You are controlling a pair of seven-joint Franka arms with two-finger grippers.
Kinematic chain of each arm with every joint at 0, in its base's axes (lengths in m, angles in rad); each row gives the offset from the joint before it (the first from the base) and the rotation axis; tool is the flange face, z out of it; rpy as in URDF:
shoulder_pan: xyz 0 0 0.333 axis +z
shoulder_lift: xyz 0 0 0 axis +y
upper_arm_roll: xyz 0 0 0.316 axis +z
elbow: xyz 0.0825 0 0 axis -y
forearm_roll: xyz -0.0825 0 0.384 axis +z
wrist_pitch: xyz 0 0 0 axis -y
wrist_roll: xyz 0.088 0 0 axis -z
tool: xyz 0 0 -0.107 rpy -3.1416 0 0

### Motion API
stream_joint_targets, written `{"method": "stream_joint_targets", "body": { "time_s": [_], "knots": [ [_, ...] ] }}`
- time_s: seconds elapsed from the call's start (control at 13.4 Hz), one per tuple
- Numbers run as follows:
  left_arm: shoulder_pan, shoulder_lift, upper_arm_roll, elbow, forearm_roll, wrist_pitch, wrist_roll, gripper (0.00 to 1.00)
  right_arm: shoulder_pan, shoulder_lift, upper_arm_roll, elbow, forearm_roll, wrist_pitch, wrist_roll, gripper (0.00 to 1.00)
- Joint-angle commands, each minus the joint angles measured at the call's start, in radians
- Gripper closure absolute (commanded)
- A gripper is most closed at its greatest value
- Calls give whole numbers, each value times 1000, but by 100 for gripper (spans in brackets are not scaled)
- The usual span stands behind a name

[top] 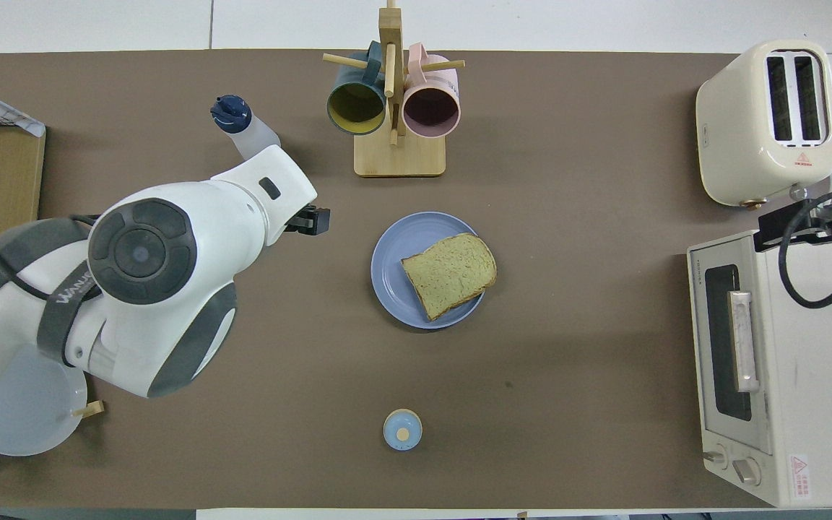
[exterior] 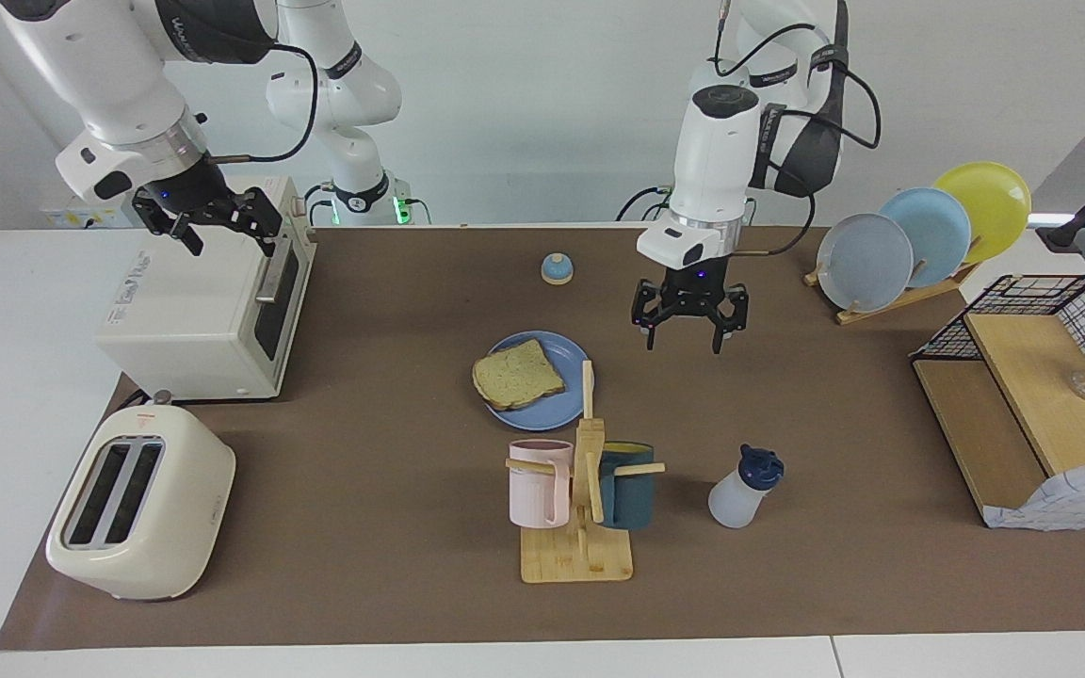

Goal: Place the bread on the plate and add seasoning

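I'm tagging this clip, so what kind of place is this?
Probably a lab's mock kitchen for robot tests: a toaster, a toaster oven and a mug rack sit on a brown mat, with two robot arms mounted at the table's edge.

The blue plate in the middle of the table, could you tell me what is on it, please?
One slice of bread lies flat on the plate, covering about half of it. The plate surface under the slice is hidden.
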Motion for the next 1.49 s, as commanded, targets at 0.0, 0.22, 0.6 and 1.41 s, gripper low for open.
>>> {"method": "stream_joint_targets", "body": {
  "time_s": [0.0,0.22,0.6,1.41],
  "knots": [
    [32,-22,22,143,-100,-256,162,0,-10,-15,5,-17,-4,6,-27,0],
    [147,-35,22,260,-133,-460,313,0,-10,-13,5,-16,-4,6,-27,0],
    [310,-97,19,271,-119,-599,531,0,-10,-15,5,-17,-4,6,-27,0],
    [747,-77,-364,324,-154,-641,522,0,-10,-13,5,-17,-4,6,-27,0]
  ]
}}
